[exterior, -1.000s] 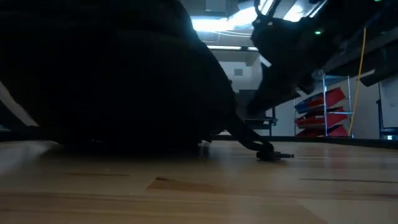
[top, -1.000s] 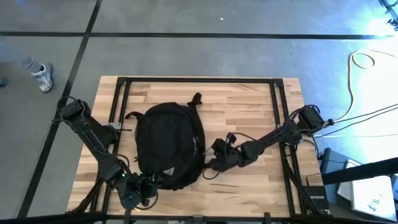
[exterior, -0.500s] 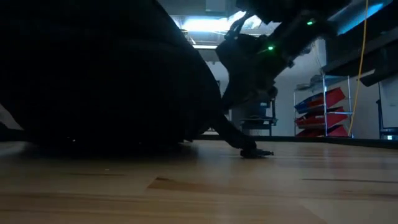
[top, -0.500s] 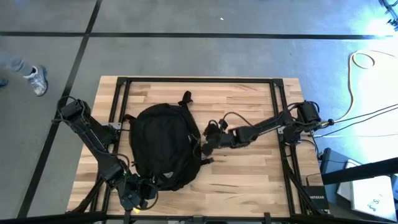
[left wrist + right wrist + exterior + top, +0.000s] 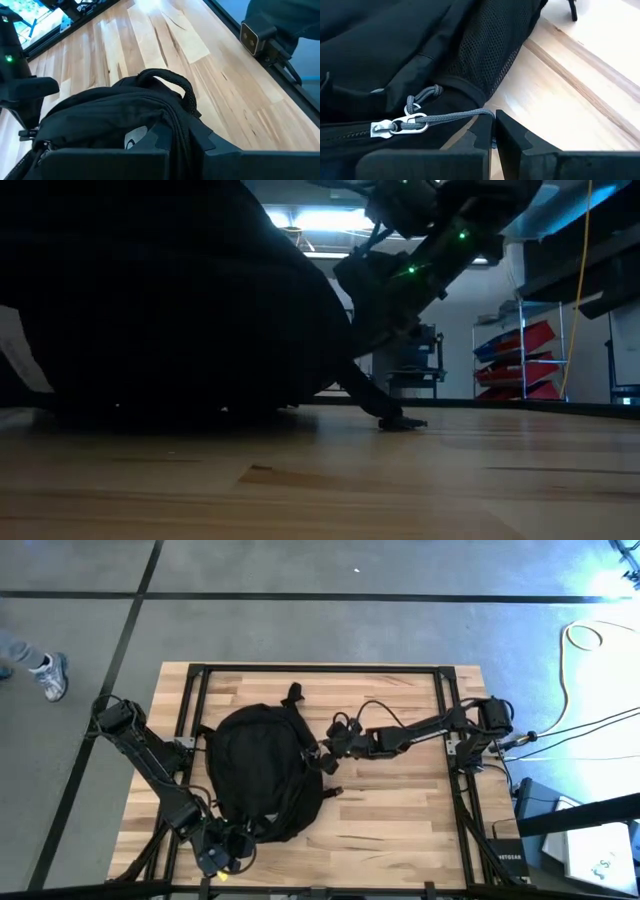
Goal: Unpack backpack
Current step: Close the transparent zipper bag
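On the table [image 5: 400, 805], backpack [image 5: 262, 765], pale logo [image 5: 136, 136] unreadable

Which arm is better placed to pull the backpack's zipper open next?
Right, probably: the right gripper is shut on the grey zipper cord of the large black fabric backpack. The left gripper sits at its near end.

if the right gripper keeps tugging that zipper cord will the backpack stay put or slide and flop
Probably it slides some: the backpack lies loose on smooth wooden table. Its soft fabric and mesh will likely sag rather than hold shape. The right gripper is shut on the thin grey zipper cord, which may slip; the left gripper, shut on the backpack's near end, should steady it.
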Controlling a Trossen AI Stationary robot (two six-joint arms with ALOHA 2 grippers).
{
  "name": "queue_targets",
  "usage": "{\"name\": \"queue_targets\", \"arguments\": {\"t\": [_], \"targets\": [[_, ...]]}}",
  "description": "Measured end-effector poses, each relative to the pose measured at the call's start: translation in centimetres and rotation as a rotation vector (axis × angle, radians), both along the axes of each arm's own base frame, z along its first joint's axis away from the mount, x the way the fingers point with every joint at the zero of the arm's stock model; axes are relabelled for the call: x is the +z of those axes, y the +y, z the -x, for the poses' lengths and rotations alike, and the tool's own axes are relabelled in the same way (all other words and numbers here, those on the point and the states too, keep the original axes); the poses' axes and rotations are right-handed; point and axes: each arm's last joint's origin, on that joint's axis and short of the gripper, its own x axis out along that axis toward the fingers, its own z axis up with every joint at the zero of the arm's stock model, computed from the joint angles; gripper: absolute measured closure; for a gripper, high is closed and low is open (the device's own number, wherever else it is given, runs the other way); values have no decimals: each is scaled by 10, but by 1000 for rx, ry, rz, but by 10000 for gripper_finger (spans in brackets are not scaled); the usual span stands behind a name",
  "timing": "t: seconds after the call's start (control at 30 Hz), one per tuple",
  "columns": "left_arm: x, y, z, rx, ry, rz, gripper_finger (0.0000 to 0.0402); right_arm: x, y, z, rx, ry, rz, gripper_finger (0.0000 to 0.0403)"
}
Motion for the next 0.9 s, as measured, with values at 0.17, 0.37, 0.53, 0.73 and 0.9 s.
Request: {"name": "queue_targets", "arguments": {"t": [0.17, 0.37, 0.53, 0.73, 0.9], "targets": [[0, 0, 0, 8, -6, -5, 400, -2, -9, 2, -6, 28, -21, 403], [2, 5, -6, 96, -45, 30, 396, 1, -5, -2, 69, -14, 21, 403], [0, 17, -17, 166, -35, 51, 336, -1, -5, 1, 15, 26, 77, 403], [6, 25, -35, 184, -105, 115, 221, -3, -4, 4, -10, 64, 93, 403], [14, 39, -57, 176, -140, 210, 154, -3, 0, 3, 9, 53, 62, 403]]}}
